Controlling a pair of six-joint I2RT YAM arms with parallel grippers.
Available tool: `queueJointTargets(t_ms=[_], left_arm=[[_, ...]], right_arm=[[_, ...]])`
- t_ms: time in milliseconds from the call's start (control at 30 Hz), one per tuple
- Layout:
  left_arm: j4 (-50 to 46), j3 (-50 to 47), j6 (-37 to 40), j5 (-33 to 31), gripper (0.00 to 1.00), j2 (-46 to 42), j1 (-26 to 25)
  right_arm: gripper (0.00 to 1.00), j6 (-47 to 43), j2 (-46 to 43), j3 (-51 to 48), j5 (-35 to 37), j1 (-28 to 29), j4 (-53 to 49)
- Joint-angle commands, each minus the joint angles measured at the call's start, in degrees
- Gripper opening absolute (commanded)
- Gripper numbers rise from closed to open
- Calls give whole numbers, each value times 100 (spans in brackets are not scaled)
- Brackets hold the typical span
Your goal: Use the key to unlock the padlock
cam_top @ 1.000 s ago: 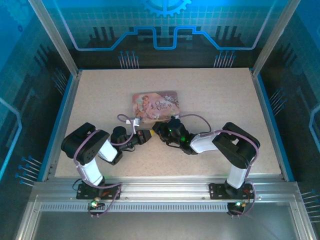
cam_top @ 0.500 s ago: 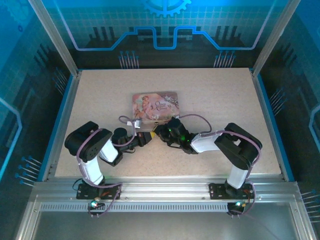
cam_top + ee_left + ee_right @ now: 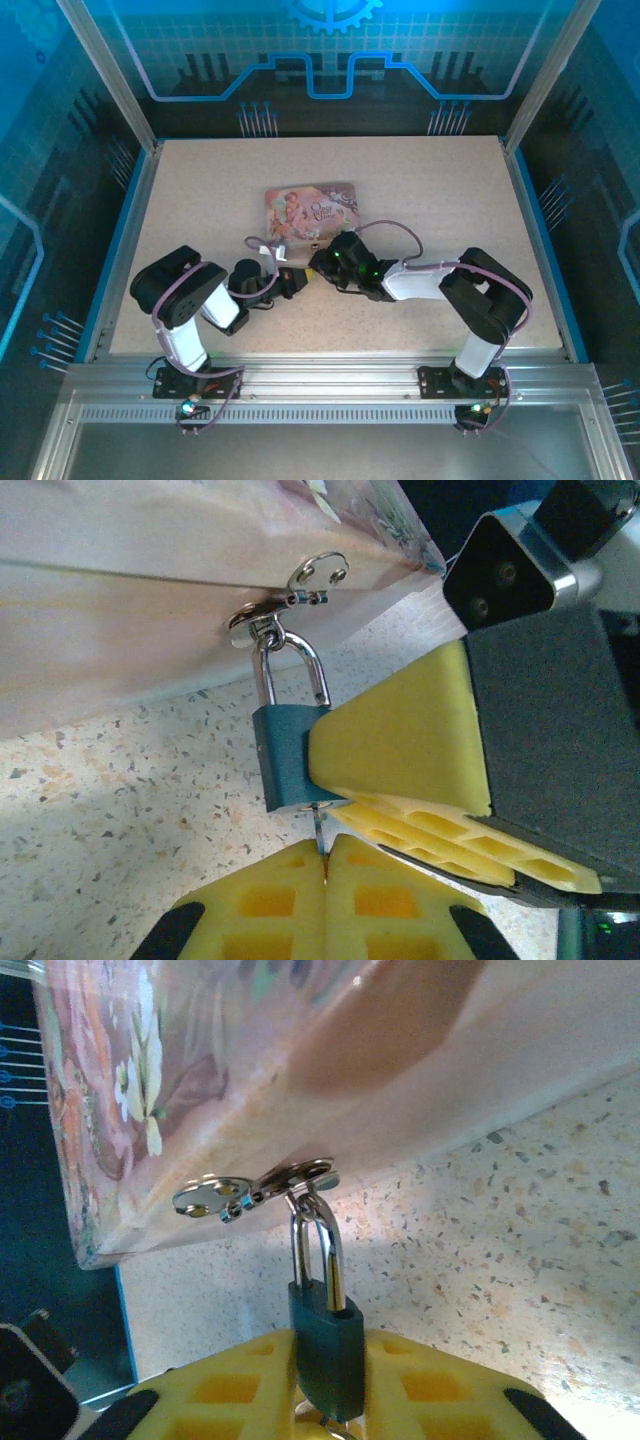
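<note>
Looking at your left claw (image 3: 325, 868), you have it pinched shut on the key (image 3: 318, 830), whose shaft meets the underside of the padlock (image 3: 283, 755). Your right claw (image 3: 326, 1388) clamps the padlock's blue body, which hangs by its shackle from the hasp (image 3: 300, 585) of the pink tin (image 3: 150, 540) on the counter (image 3: 110, 820).

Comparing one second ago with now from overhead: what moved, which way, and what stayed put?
The left gripper edged right and toward the near edge. The right arm's elbow swung outward to the right, while the right gripper barely shifted. Any change of grip is too small to tell from above. Now the left gripper is shut on the key and the right gripper clamps the padlock. The pink tin stayed where it was.
</note>
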Motion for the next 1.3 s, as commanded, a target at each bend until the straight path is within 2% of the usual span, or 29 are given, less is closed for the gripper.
queueJointTargets(t_ms=[0,167,333,600,667,833,1067,1267], left_arm=[[-1197,12,545,-255,0,-404,-201],[-1431,110,555,-241,0,-579,-222],[-1021,115,333,-137,0,-233,-223],[-858,97,323,-215,0,61,-310],[-949,80,368,-308,0,9,-323],[-1150,88,448,-368,0,-134,-324],[-902,118,308,-332,0,8,-324],[-543,102,138,-245,0,223,-324]], right_arm=[[26,-457,-173,391,-57,-18,-211],[26,-819,-201,668,152,87,-622],[16,-927,-213,665,254,102,-660],[11,-1221,-325,770,488,134,-1037],[12,-1392,-369,921,551,179,-1307],[26,-1985,-422,1486,649,353,-2042],[28,-2118,-384,1582,625,397,-2155],[29,-1785,-336,1301,498,258,-1874]])
